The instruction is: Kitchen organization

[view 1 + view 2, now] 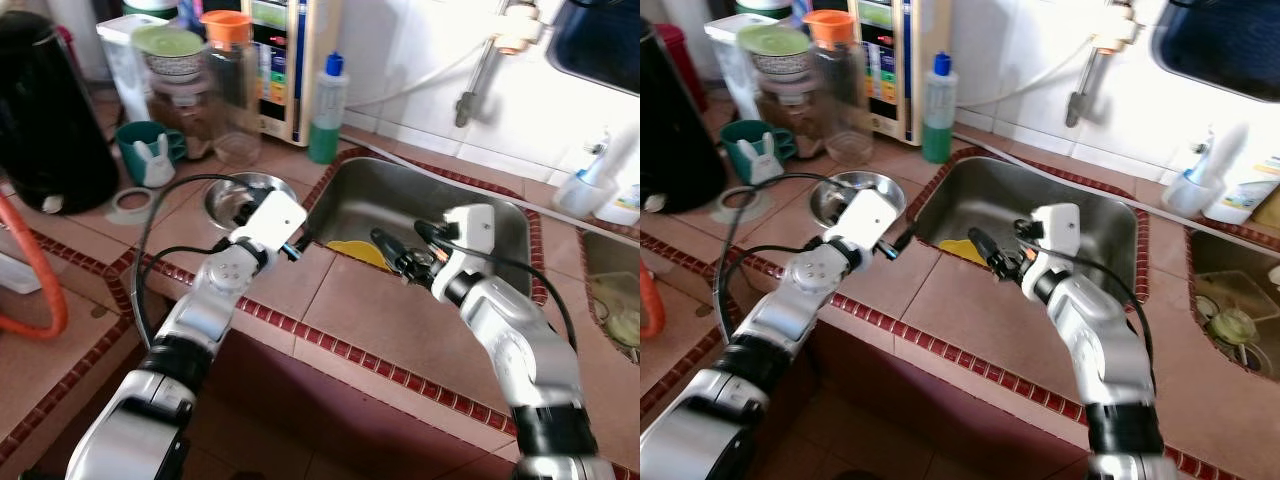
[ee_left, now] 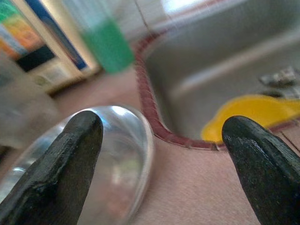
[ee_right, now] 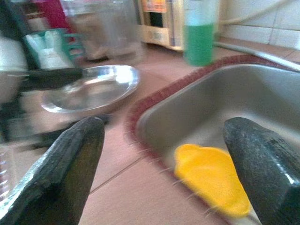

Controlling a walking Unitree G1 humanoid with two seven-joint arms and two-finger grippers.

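Two grippers up over my counter, both wide open, nothing held. Left gripper (image 2: 159, 164) hovers just beside the steel bowl (image 1: 245, 195) on the tiles, near the sink (image 1: 500, 215) edge. Right gripper (image 3: 164, 164) hangs over the sink's near rim, above the yellow plastic dish inside. I judge it's the approach step; next I'd lower onto bowl or dish.

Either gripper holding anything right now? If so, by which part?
Nothing held. Left gripper is open above the counter beside the steel bowl; right gripper is open over the sink edge near the yellow item.
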